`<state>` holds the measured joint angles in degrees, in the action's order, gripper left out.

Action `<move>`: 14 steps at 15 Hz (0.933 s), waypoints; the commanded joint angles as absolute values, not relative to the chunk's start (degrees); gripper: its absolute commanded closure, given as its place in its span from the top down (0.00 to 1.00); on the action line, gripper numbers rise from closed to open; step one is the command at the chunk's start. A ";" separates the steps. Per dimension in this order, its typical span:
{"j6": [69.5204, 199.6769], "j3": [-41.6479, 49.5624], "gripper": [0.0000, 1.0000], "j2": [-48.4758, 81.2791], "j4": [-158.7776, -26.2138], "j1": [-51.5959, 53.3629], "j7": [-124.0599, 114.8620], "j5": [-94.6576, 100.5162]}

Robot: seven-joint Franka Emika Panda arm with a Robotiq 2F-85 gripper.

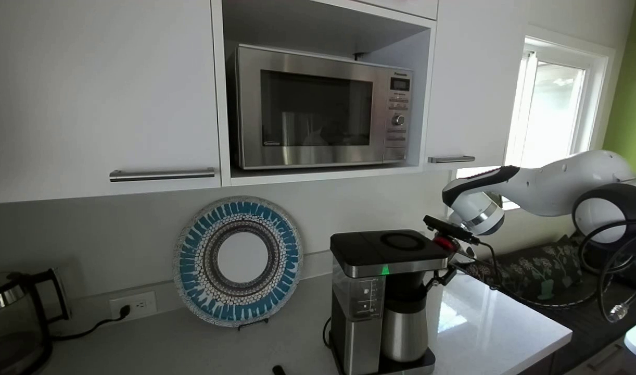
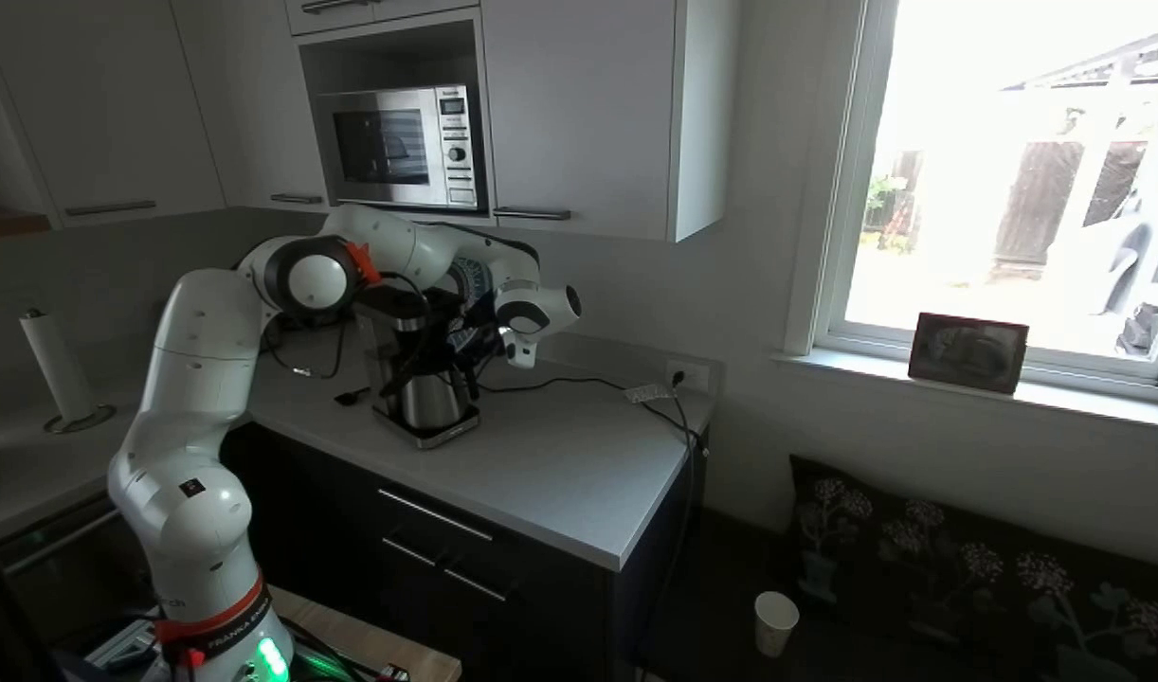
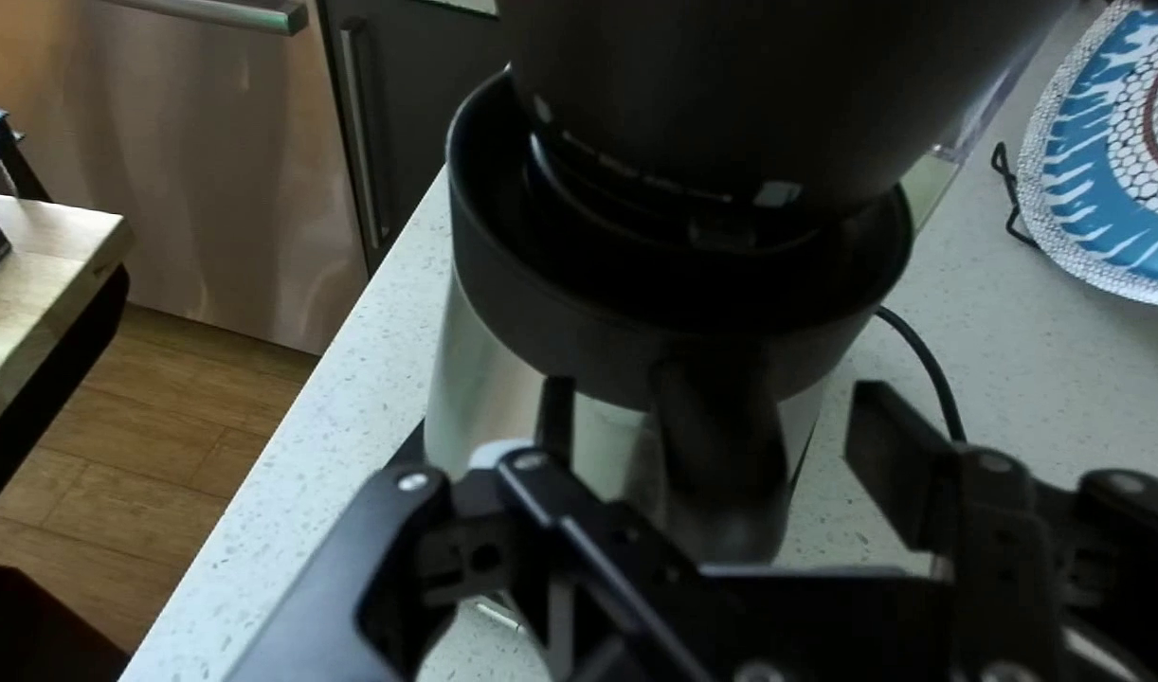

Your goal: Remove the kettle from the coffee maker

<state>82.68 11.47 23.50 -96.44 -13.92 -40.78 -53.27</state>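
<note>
Ctr (image 2: 560,464): arm (image 2: 209,332) bent, end effector (image 3: 716,415) astride kettle (image 1: 405,336) hndl (image 3: 721,464).

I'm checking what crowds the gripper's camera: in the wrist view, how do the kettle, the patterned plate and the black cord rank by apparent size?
1. Kettle: largest by far, looking nearest the camera.
2. Patterned plate: second by its visible part; the frame cuts it off.
3. Black cord: smallest, thin.
</note>
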 commanded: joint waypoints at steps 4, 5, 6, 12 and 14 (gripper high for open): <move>81.34 11.90 0.71 25.20 -95.63 -14.09 -40.79 -53.67; 81.20 11.88 0.64 25.30 -95.58 -14.17 -40.74 -53.82; 81.21 11.89 0.56 25.35 -95.56 -14.17 -40.72 -53.77; 80.72 11.90 0.08 25.44 -95.28 -14.50 -40.39 -53.98; 80.47 12.02 0.08 25.38 -95.36 -14.63 -40.17 -53.71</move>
